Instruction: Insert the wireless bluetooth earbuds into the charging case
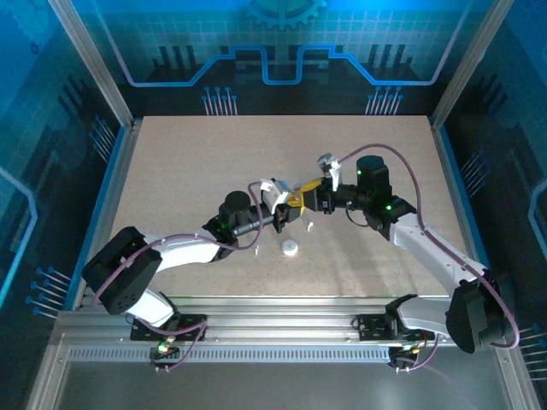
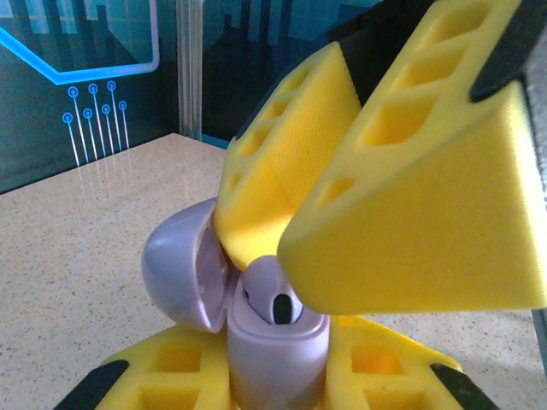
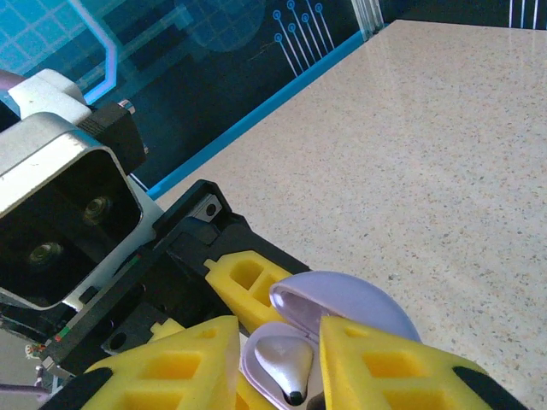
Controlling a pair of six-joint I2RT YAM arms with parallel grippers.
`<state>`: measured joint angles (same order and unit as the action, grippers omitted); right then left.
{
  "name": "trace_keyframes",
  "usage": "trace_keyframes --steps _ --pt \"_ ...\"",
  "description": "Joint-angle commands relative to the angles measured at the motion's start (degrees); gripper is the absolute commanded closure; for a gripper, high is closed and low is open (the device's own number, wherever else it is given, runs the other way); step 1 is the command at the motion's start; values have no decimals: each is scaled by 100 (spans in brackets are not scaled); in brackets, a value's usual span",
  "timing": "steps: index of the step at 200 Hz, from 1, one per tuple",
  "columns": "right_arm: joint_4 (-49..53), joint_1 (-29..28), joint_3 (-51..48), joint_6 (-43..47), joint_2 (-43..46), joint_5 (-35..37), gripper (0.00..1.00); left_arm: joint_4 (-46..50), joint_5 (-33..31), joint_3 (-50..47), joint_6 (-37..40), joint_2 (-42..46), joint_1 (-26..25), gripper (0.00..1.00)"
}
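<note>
A pale purple charging case (image 2: pixel 278 346) sits upright between the yellow fingers of my left gripper (image 2: pixel 278 371), which is shut on it. Its lid (image 2: pixel 175 269) hangs open to the left. One white earbud (image 2: pixel 272 295) lies in a case socket, dark tip showing. My right gripper (image 3: pixel 278 342) hovers just over the case, its yellow fingers (image 3: pixel 184 363) standing apart on either side of that earbud (image 3: pixel 286 363), open. In the top view both grippers (image 1: pixel 295 202) meet at mid-table. A small white earbud (image 1: pixel 310 226) and another (image 1: pixel 256 250) lie on the table.
A round white puck (image 1: pixel 290 248) rests on the table in front of the grippers. The left wrist camera housing (image 3: pixel 60 205) looms close on the right wrist view's left. Aluminium posts and blue panels wall the beige table (image 1: pixel 171 171).
</note>
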<state>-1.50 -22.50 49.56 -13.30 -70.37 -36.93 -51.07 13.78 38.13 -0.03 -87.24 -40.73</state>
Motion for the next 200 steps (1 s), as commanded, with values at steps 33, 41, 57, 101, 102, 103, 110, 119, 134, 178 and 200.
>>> trace_keyframes --steps 33,41,57,101,102,103,110,119,134,178,200 --pt "284 -2 221 15 313 89 63 -230 -45 198 -11 231 -33 83" --pt "330 15 206 33 380 98 62 -91 -93 212 -10 258 -36 83" --pt "462 101 203 38 472 84 62 21 -96 204 39 302 -39 83" --pt "800 264 212 27 745 207 60 331 -295 215 126 413 -33 83" --pt "809 264 212 28 749 214 60 337 -300 214 131 416 -32 83" --pt "818 268 212 29 751 217 60 345 -303 213 133 417 -32 83" --pt "879 286 221 21 789 289 60 389 -343 212 135 431 -35 83" --pt "973 306 237 1 818 394 60 462 -384 206 126 467 -35 83" --pt "1204 342 318 -40 849 685 61 502 -434 154 111 521 -37 83" --pt "2162 354 688 -214 845 1457 61 662 -626 28 -26 644 33 83" --pt "2510 354 819 -310 759 1714 61 910 -677 13 -164 729 159 83"
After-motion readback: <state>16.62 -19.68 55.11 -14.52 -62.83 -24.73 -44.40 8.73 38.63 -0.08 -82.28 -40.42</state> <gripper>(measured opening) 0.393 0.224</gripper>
